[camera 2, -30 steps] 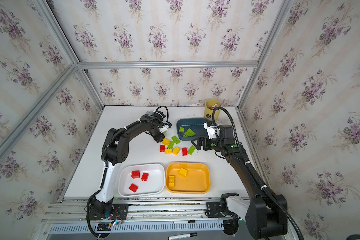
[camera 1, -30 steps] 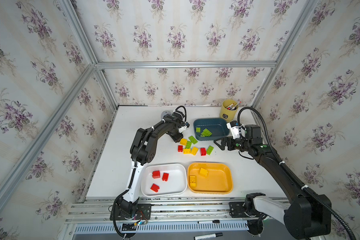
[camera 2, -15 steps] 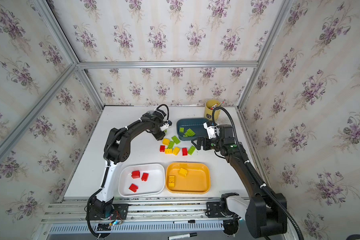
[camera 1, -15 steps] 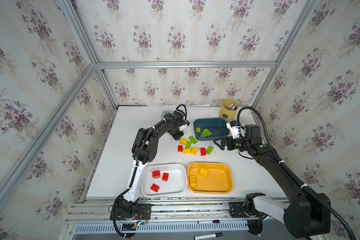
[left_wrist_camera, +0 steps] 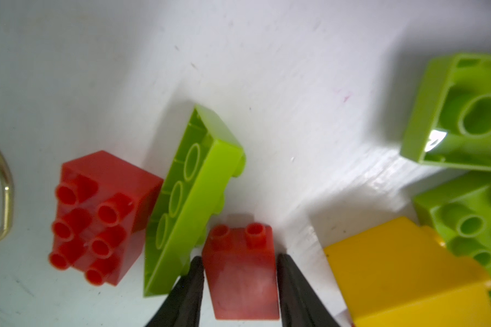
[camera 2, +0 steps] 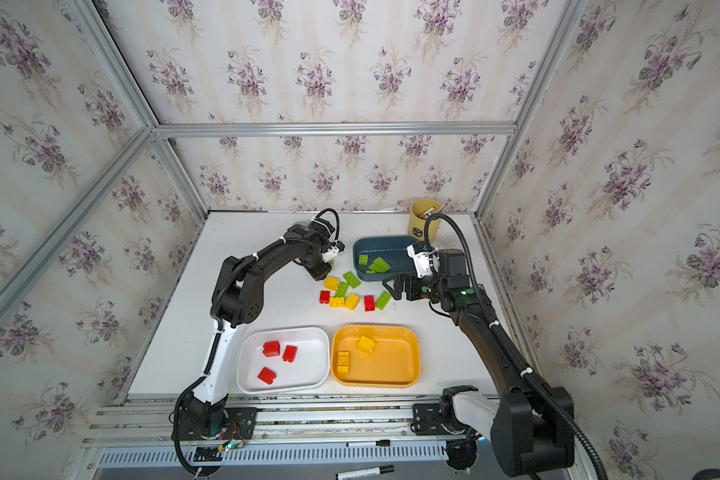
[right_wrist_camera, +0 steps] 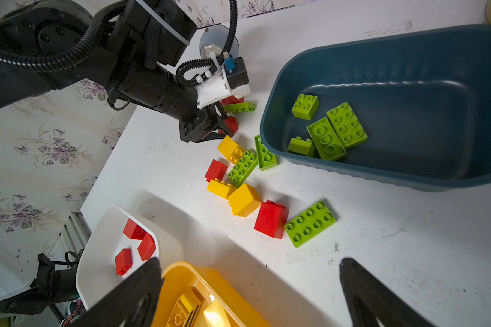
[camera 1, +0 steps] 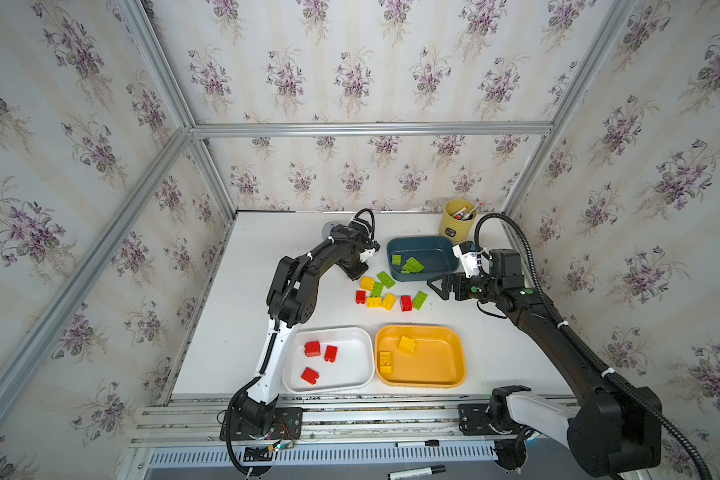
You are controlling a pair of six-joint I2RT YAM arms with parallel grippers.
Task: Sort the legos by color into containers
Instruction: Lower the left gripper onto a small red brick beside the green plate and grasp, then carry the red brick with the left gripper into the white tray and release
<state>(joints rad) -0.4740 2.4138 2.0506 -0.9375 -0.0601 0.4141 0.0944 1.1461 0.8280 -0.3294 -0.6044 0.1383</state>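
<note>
Left tool (left_wrist_camera: 239, 257) gripping red lego (left_wrist_camera: 240, 283), two studs

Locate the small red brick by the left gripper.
Left wrist view: the small red brick sits between the left gripper's fingers, beside a lime green brick on edge; in a top view, left of the teal tray.

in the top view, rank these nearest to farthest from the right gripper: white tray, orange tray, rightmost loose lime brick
1. rightmost loose lime brick, on the table just beside the right gripper
2. orange tray, toward the front edge
3. white tray, also at the front, farther left
</note>
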